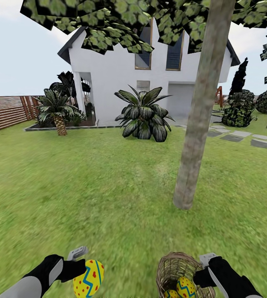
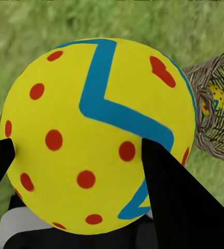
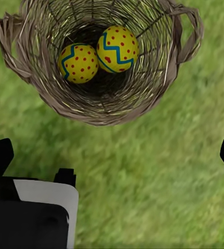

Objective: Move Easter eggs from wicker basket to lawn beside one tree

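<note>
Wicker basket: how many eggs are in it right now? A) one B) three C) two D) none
C: the right wrist view looks into the wicker basket and shows two eggs, while the left gripper has its fingers around the third egg.

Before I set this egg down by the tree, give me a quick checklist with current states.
1. Left gripper shut on the held Easter egg: ok.
2. Tree trunk in view ahead: ok.
3. Lawn between robot and trunk free of obstacles: not ok, wicker basket stands there.
4. Wicker basket emptied: not ok, two eggs in basket remain.
5. Right gripper open, holding nothing: ok.
6. Trunk within the left arm's reach: cannot tell.
</note>
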`<state>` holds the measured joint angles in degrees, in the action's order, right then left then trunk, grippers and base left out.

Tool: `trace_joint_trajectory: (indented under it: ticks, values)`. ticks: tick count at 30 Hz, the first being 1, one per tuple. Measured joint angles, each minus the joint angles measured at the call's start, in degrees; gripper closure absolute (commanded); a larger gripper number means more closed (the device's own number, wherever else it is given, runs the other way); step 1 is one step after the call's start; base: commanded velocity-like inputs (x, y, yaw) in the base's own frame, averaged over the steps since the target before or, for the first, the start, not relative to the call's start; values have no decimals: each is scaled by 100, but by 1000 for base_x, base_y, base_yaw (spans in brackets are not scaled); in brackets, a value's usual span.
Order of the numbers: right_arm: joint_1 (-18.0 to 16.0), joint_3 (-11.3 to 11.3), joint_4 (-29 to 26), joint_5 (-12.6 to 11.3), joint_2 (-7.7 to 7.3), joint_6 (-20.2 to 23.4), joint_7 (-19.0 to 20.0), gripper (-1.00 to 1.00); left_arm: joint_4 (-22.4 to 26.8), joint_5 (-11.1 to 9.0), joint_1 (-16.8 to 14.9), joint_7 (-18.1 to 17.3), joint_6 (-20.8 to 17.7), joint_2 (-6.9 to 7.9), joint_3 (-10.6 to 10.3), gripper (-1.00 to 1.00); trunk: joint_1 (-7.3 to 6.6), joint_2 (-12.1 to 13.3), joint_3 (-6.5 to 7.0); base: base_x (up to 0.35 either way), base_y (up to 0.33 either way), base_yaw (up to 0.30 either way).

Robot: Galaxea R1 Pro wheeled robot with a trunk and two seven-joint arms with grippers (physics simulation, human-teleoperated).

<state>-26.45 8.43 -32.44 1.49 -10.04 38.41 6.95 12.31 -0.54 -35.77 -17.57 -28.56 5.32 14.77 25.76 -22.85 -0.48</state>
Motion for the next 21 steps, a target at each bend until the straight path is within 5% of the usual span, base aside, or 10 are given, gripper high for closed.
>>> trace_joint_trajectory:
  ticks: [12, 21]
  values:
    - [1, 11, 2, 8, -1, -5, -3, -100, -7, -18, -1, -39, 0, -2, -9, 100, 0, 0, 0, 36, 277, 0]
    - [1, 9, 1, 14, -1, -2, -5, -100, -30, -23, -1, -52, 302, 7, 3, 100, -3, -4, 0, 40, 75, 0]
